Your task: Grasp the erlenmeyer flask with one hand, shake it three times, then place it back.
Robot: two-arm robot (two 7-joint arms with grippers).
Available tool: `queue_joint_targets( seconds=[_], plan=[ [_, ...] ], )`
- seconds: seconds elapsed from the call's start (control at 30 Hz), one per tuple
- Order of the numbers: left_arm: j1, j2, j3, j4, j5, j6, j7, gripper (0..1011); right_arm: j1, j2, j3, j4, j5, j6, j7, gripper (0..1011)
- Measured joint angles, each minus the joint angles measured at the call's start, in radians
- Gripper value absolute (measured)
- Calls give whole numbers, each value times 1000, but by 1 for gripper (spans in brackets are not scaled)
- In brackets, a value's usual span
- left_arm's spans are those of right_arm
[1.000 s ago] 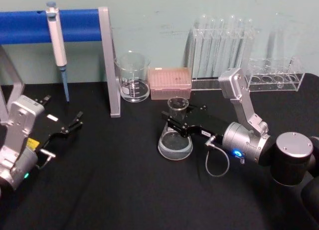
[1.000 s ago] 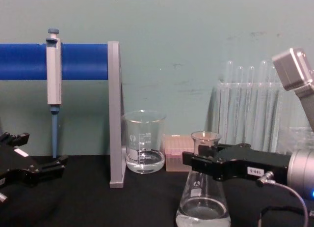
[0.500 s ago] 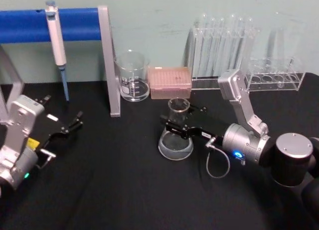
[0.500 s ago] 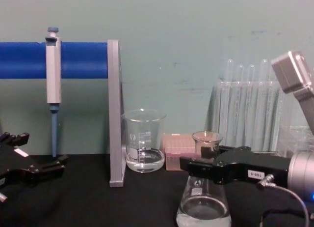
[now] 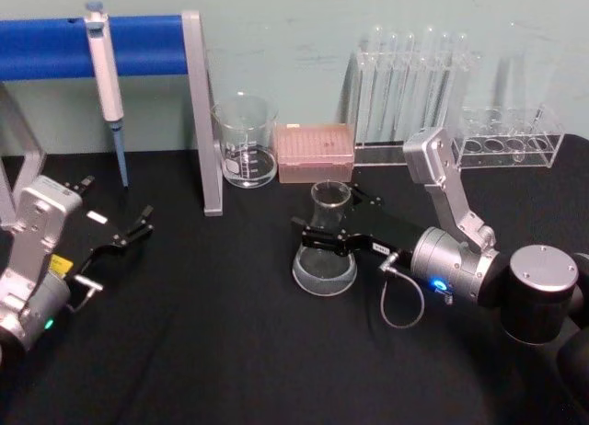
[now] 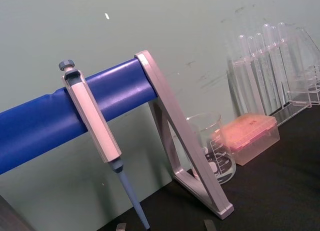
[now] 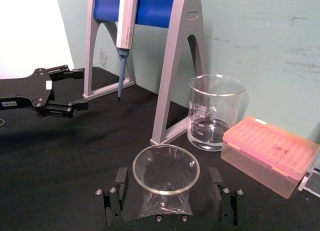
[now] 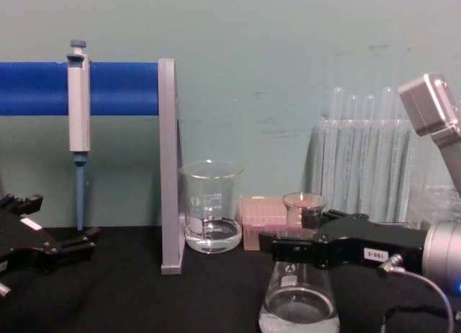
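Glass erlenmeyer flask (image 5: 324,250) stands upright on the black counter (image 5: 202,351) before the beaker (image 5: 246,142), right hand (image 5: 324,234) straddling its neck with fingers wide and apart from the glass, likely released or not yet gripped; left hand (image 5: 129,234) parked far left, open

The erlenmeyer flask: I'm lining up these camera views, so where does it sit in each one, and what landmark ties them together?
Head view: the erlenmeyer flask stands mid-table, the right hand around its neck.
Chest view: low, right of centre.
Right wrist view: bottom centre, seen from above its rim.
Left wrist view: not in it.
Shared landmark: the glass beaker, beside the stand's grey post.
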Motion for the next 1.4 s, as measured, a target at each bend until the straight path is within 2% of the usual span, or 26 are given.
queue_joint_targets(
  seconds=[0.43,0.77,0.93,1.23,1.4],
  plan=[
    [0,0,0,0,0,0,0,1001,-6,10,2,-11,8,-1,16,1003],
    [0,0,0,0,0,0,0,1001,-59,72,10,-95,17,4,32,1003],
    [0,0,0,0,0,0,0,1001,-94,107,25,-141,24,6,27,1003],
    [0,0,0,0,0,0,0,1001,-168,173,74,-232,44,1,4,1002],
    [0,0,0,0,0,0,0,1001,-193,188,107,-257,48,-6,-28,1003]
  ],
)
